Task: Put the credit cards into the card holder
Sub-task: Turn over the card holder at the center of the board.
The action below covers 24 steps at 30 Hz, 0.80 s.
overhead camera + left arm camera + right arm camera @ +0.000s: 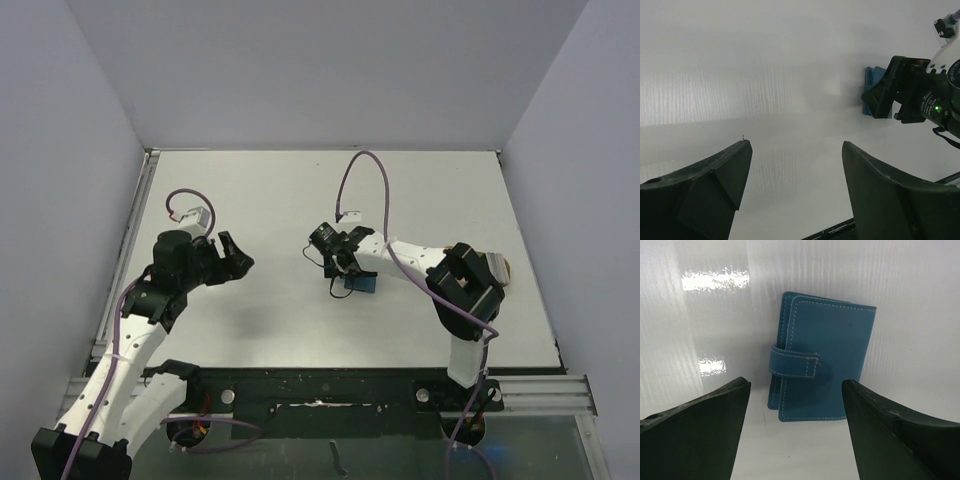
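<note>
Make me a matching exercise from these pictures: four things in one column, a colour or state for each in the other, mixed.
1 card holder
2 left arm
3 right arm
4 table

A jaws open, away from the card holder
B white
C teal-blue, lying closed
D jaws open above the card holder

Pairs: 1-C, 2-A, 3-D, 4-B

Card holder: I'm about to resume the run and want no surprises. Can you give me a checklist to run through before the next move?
1. Card holder lying flat on the table: ok.
2. Card holder open for loading: not ok, the snap tab lies across the closed cover.
3. Right gripper open above the card holder, gripping nothing: ok.
4. Left gripper open, empty, apart from the card holder: ok.
5. Credit cards located: ok, in the tray at the right of the table, partly behind the right arm.
</note>
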Tool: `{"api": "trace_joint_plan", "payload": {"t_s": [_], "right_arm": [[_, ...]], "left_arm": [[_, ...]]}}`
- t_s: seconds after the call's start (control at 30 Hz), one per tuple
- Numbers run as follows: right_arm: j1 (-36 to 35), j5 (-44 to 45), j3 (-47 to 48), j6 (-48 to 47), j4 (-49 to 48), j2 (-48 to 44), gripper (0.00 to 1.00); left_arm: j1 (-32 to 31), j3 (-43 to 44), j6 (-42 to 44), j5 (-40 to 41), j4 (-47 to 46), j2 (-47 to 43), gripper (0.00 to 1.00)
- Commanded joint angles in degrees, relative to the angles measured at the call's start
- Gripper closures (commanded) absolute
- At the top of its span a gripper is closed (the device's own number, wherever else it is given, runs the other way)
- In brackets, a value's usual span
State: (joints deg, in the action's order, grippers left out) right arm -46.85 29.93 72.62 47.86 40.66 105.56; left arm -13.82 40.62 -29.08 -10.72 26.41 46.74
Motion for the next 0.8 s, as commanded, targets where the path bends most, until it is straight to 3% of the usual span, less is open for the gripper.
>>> {"api": "trace_joint_plan", "payload": {"t_s": [0.0,0.23,0.6,0.77], "right_arm": [[0.5,2.0,5.1,-1.4,-0.5,1.9,0.26],[0.6,5.1,9.8,-1.2,4.1,8.7,0.34],[0.3,5.5,9.1,-1.3,5.7,9.3,0.8],[-0.6,5.2,8.2,-1.9,4.6,8.2,0.92]], "left_arm": [[-0.1,0.3,1.2,0.6,-2.8,-1.2,0.28],[0.1,0.1,1.4,0.2,-3.2,-1.5,0.28],[0.1,-0.1,1.3,-0.5,-3.6,-1.7,0.28],[0.1,-0.3,1.1,-0.5,-3.9,-1.7,0.28]]}}
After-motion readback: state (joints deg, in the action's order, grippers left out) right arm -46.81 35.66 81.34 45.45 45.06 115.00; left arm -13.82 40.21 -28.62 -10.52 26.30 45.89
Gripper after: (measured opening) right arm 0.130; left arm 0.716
